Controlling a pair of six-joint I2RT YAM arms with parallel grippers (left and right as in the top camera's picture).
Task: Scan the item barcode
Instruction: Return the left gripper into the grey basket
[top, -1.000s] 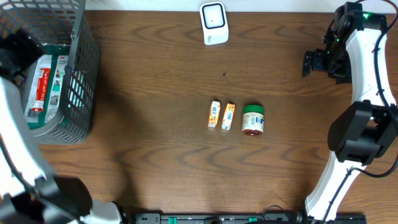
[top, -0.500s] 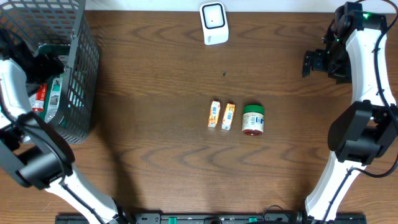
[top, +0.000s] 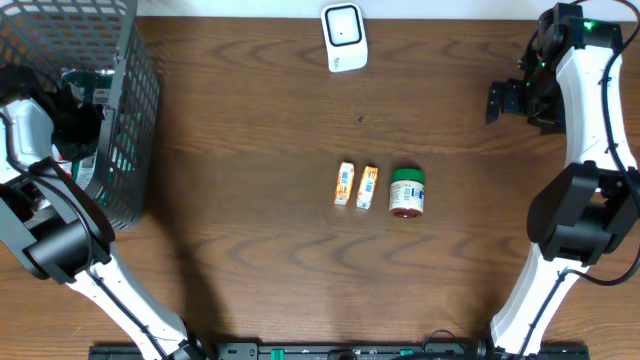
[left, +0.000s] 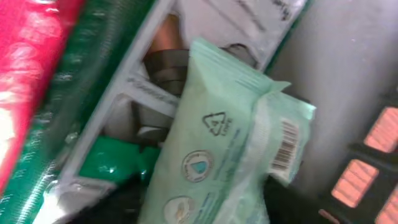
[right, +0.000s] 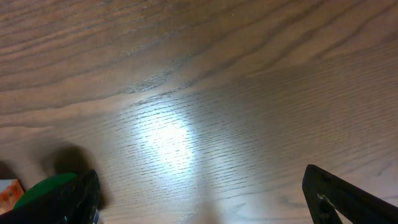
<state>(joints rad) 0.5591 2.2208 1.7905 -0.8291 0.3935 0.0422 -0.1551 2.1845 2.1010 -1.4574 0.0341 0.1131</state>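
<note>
Looking through the left wrist camera, I see a pale mint soft pack (left: 217, 155) lying in the grey basket (top: 130, 120), crinkled, with a recycling triangle and a white barcode (left: 284, 144) on its flap. Left gripper (top: 72, 118) sits inside the basket; its jaws are partly open, but I cannot tell whether they are moving. Right gripper (right: 199, 193) hangs over the wooden table (right: 186, 93), jaws wide apart, holding nothing.

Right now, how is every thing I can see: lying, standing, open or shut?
Wire basket, upright, partly filled.
Pale green wipes pack, in the basket, barcode showing.
Scanner, untouched, apart from everything.
Two orange boxes, lying side by side.
Green-lidded jar, on its side.
Left fingers, inside the basket, partly open, moving or still unclear.
Right fingers, open, empty.
</note>
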